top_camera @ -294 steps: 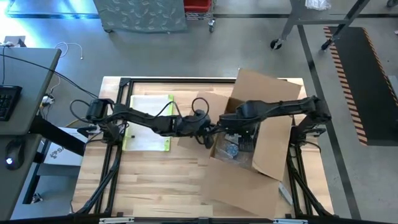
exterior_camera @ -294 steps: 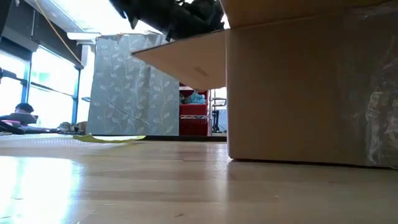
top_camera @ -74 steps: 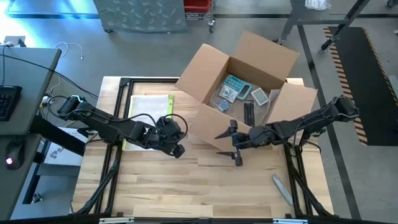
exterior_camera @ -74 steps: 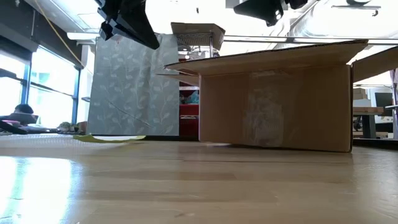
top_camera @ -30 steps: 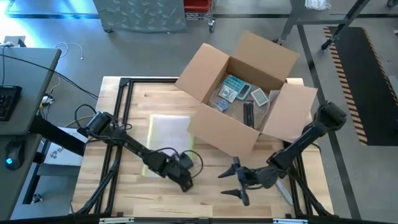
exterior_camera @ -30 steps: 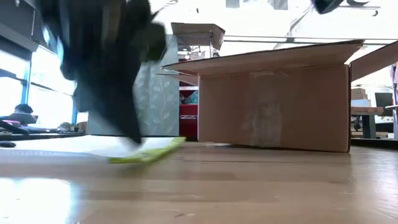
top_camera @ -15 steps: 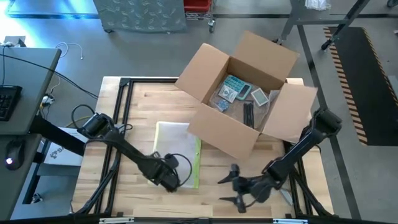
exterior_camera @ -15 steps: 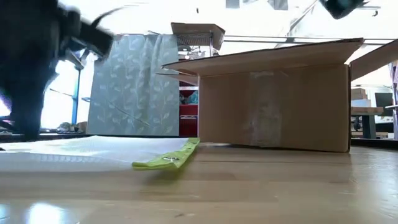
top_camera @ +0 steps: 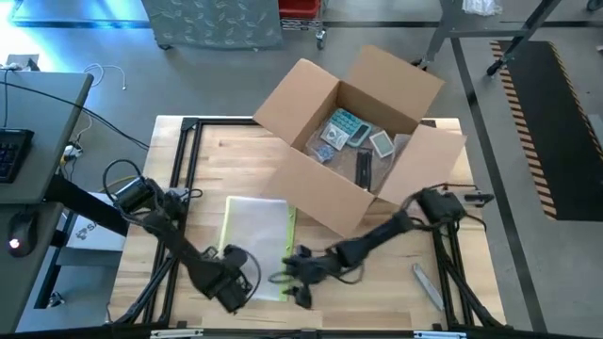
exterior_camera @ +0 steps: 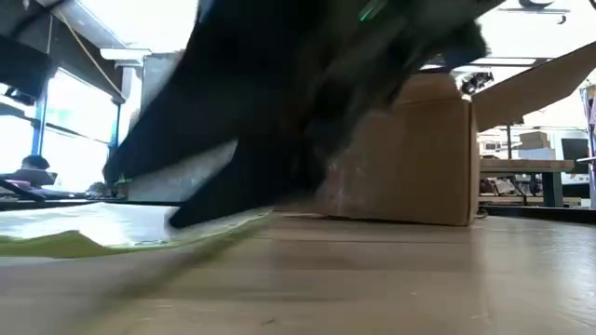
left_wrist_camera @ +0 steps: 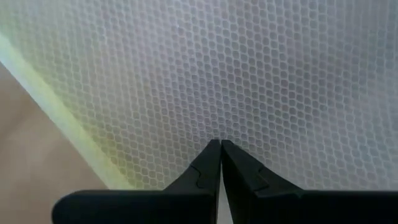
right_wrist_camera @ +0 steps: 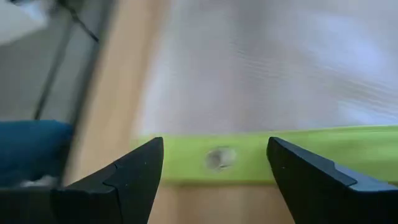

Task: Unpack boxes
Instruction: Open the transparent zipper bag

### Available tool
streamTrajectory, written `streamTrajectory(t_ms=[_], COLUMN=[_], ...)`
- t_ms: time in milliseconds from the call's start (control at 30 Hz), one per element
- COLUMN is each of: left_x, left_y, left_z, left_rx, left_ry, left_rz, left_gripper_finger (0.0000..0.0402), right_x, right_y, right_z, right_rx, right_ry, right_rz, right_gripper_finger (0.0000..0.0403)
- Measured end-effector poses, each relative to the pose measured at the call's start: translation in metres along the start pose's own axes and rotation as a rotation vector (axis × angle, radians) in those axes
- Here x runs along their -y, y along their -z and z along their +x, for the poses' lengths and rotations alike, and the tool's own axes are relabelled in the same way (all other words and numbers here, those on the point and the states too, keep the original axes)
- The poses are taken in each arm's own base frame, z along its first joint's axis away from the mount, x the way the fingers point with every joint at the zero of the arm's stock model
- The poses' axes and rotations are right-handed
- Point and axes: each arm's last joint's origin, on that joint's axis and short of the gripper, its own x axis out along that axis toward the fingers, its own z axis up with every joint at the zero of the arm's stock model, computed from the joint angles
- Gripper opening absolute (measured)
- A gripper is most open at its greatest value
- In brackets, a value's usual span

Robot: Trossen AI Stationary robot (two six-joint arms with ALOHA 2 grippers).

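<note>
Overhead, the brown cardboard box (top_camera: 353, 141) sits open at the table's far side, flaps spread, small packaged items inside. Nearer the front lies a flat clear sleeve (top_camera: 256, 231) with a yellow-green edge. The left gripper (top_camera: 234, 282) moves at the sleeve's near end, fingers closed together; the right gripper (top_camera: 294, 271) hangs with fingers spread at the sleeve's yellow-green edge.

At table level, a dark blurred arm fills the foreground, the box (exterior_camera: 410, 163) behind it and the sleeve (exterior_camera: 102, 233) lying flat on the wood.

From the left wrist, 2 shut fingers (left_wrist_camera: 208, 171) meet on honeycomb-textured sleeve material (left_wrist_camera: 249, 74).

From the right wrist, the parted fingers (right_wrist_camera: 140, 171) straddle the sleeve's yellow-green strip (right_wrist_camera: 217, 155).
</note>
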Motion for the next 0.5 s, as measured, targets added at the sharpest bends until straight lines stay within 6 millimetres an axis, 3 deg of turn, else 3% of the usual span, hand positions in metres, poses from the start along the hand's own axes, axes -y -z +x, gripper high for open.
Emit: streamTrajectory(t_ms=[167, 300, 400, 500], left_x=[0.017, 0.036, 0.045, 0.049], left_y=[0.025, 0.03, 0.024, 0.012], left_z=[-0.006, -0.011, -0.018, -0.03], left_rx=[0.073, 0.229, 0.37, 0.477], left_ry=[0.255, 0.489, 0.599, 0.643], left_rz=[-0.158, -0.213, -0.211, -0.136], left_gripper_finger=[0.0, 0.0, 0.0, 0.0], right_x=[0.017, 0.022, 0.001, -0.036], right_y=[-0.016, -0.023, -0.032, -0.035], right_z=[0.006, -0.02, -0.053, -0.084], right_rx=[-0.106, -0.231, -0.259, -0.248], right_ry=[0.21, 0.548, 0.717, 0.721], right_rz=[0.039, -0.01, -0.141, -0.321], right_gripper_finger=[0.0275, 0.0275, 0.0275, 0.0275])
